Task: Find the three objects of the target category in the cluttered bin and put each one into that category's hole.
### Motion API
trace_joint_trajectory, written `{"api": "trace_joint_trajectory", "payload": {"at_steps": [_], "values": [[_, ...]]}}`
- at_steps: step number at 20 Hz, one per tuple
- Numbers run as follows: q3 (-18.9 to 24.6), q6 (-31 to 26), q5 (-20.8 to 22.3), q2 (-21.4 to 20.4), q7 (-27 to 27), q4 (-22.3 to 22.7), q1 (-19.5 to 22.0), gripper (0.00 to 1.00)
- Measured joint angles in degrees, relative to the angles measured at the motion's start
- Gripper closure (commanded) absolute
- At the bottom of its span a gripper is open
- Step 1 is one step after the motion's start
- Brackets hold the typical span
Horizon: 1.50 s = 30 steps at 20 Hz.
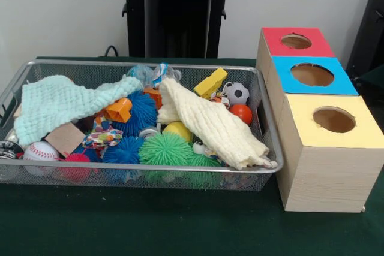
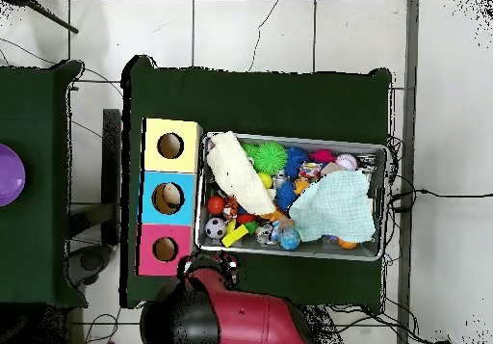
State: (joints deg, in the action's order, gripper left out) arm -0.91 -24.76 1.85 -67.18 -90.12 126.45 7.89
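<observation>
Looking down, we see the mesh bin (image 1: 269, 148) crammed with toys under two cloths, beside the three-holed box (image 1: 327, 160); our hand (image 2: 214, 266) sits drawn back, grip state unclear.

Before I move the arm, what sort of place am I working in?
Probably a robotics lab test bench: a green-covered table on a tiled floor, a wire bin crammed with toys and cloths, and a wooden sorting box with red, blue and yellow holes.
</observation>
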Motion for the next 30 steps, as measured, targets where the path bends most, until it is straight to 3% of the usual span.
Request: {"api": "trace_joint_trajectory", "payload": {"at_steps": [6,30], "values": [[0.00,3.44,1.59,1.86,0.00,-0.01,1.50,0.00],[0.03,8.54,2.98,6.49,0.00,0.12,5.00,0.00]]}}
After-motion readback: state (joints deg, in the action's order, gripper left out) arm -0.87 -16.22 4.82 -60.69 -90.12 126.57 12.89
